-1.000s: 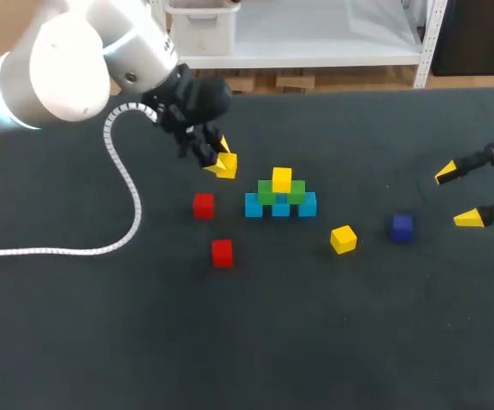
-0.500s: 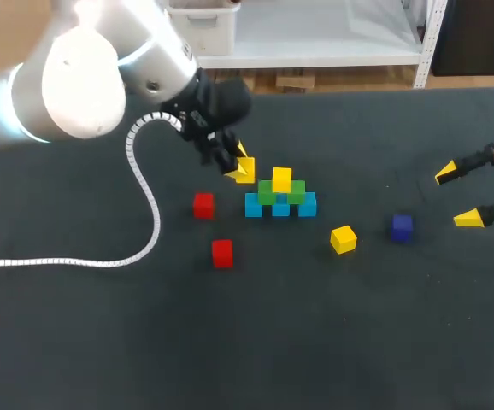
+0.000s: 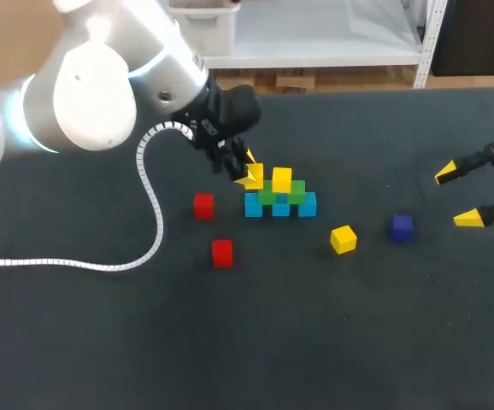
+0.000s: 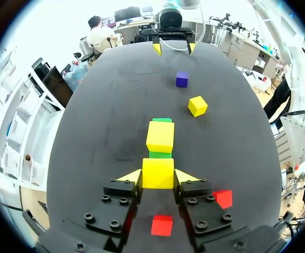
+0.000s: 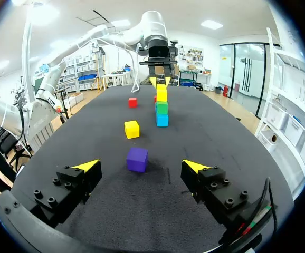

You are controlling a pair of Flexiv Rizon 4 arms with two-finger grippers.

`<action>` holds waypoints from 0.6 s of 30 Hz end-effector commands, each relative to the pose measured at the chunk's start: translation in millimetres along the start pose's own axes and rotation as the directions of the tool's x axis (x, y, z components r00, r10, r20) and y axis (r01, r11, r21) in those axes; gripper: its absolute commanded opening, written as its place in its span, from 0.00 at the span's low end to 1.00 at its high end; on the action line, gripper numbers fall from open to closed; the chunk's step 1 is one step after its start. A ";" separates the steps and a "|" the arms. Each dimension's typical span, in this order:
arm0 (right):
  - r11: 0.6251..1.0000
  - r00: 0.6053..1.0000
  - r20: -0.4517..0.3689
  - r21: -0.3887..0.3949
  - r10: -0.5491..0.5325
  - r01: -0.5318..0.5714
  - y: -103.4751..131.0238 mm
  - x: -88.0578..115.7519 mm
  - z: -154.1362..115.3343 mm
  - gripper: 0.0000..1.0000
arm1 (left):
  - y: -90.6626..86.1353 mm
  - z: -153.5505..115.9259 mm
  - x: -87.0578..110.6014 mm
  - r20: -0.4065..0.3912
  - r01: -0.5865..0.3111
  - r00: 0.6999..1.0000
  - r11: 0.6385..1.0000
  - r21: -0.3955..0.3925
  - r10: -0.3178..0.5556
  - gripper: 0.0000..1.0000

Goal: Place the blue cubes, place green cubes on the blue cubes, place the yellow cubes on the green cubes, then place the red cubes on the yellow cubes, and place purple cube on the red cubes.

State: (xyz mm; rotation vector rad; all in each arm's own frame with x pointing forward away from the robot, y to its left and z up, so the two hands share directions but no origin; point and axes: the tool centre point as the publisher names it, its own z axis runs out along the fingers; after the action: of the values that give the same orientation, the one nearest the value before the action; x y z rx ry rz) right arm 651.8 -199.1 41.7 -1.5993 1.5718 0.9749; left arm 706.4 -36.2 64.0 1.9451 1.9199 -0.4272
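A pyramid stands mid-table: three blue cubes in a row, two green cubes on them, one yellow cube on top. My left gripper is shut on a second yellow cube, held just above the pyramid's left green cube. A third yellow cube and the purple cube lie to the right. Two red cubes lie to the left. My right gripper is open at the far right, with the purple cube just ahead of its fingers.
A white coiled cable hangs from my left arm and trails across the table's left half. The black table top is bare along the front.
My left arm has carried the yellow cube rightward, from left of the pyramid to right at its left side. The right arm has stayed still.
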 end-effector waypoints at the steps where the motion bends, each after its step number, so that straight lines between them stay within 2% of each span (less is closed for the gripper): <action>1: 1.000 1.000 0.001 0.000 -0.001 0.001 -0.4 0.2 0.4 1.00 | 1.2 2.2 -2.0 -0.004 -0.002 1.000 1.000 0.001 0.002 0.00; 18: 1.000 1.000 0.001 0.000 -0.001 0.001 -0.4 0.2 0.4 1.00 | 1.9 6.0 -5.4 -0.010 -0.011 1.000 1.000 0.010 0.012 0.00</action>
State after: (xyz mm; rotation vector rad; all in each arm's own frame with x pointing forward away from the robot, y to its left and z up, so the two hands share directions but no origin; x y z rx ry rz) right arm 651.8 -199.1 41.7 -1.5993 1.5718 0.9749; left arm 706.2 -42.0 61.5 1.9618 1.9138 -0.4255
